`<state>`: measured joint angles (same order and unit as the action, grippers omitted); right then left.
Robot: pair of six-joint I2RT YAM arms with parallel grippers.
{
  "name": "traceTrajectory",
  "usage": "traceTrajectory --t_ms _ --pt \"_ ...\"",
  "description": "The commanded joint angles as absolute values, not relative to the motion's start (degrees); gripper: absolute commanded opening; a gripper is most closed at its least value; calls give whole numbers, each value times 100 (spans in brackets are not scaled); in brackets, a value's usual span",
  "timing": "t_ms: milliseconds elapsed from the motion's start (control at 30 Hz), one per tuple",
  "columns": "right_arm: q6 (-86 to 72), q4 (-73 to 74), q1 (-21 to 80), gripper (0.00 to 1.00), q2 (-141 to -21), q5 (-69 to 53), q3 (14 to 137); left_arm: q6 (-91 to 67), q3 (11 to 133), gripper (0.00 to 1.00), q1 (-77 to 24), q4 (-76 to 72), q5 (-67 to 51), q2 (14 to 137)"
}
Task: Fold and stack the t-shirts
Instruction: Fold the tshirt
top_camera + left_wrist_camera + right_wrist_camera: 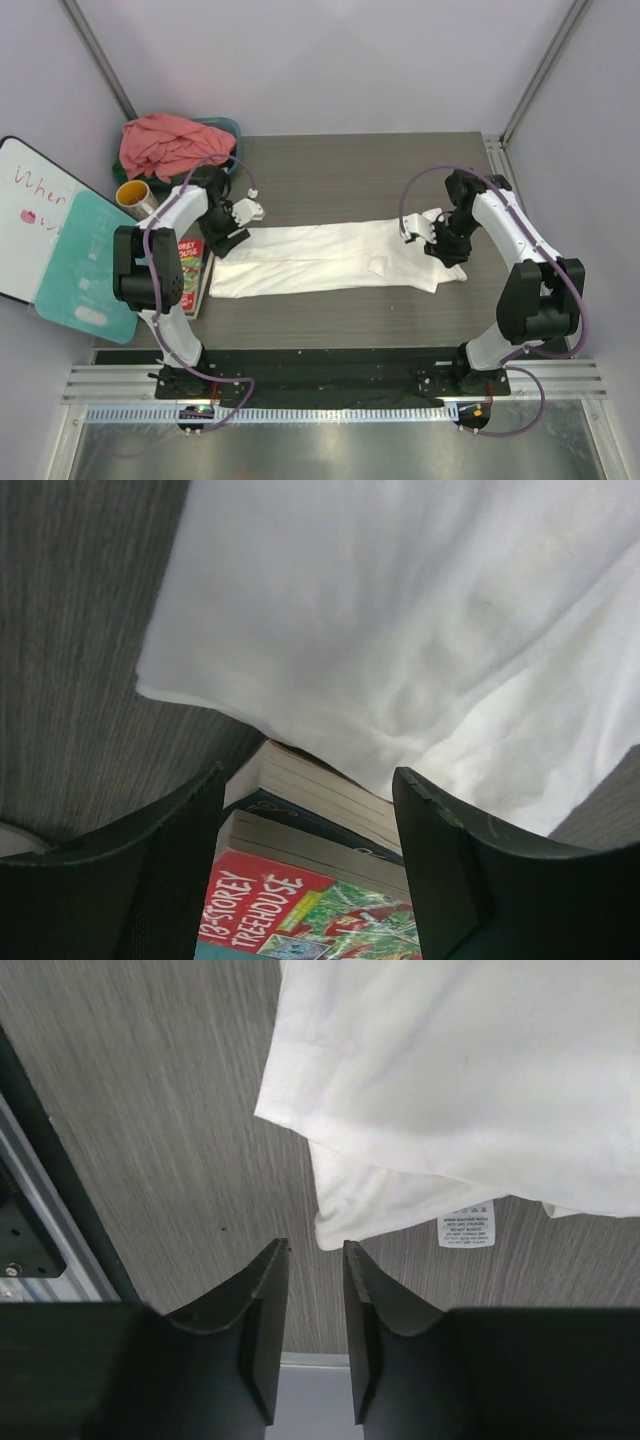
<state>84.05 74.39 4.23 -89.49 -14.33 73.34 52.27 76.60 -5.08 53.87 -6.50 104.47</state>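
Left claw (310,795) wide apart, right claw (315,1265) narrowly apart, both empty. Grip white t-shirt (330,258) ends squarely; next fold probably crosswise.

White t-shirt (330,258) lies flat in a long folded band (label (468,1224) showing); salmon-pink t-shirt (165,143) is heaped far-left.

Top external: fixed high at the near side, tilted down over the whole grey wood-grain table (340,165). Left wrist: close above the table's left side, facing down past the left gripper (308,775) onto one end of the long white cloth t-shirt (400,630) and stacked paperback books (300,800). Right wrist: just as close, past the right gripper (314,1247), onto the shirt's opposite end. Shared by all three: that shirt and the tabletop.
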Motion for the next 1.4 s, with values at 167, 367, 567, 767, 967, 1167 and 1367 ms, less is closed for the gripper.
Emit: traceTrajectory --t_ms 167,367,567,767,967,1167,1367 --pt "7210 5512 343 4 -9104 -1406 7329 4641 8252 70 -352 4491 -404 10450" --pt "6497 5055 299 1 -9763 -1801 7778 4579 8411 50 -352 4474 -641 10520" --pt "5916 4088 281 1 -10388 -1820 7910 4421 8587 20 -360 4526 -747 10679" --pt "5678 3358 255 1 -10924 -1521 7980 4438 8596 0 -360 4535 -747 10670" --pt "5651 2822 141 1 -11329 -1091 8069 4456 8534 0 -360 4535 -747 10573" --pt "5722 1943 70 1 -11662 -466 8208 4430 8525 0 -360 4491 -756 10608" --pt "5766 1197 -141 1 -11935 -26 8393 4281 8534 0 -422 4316 -712 10652"
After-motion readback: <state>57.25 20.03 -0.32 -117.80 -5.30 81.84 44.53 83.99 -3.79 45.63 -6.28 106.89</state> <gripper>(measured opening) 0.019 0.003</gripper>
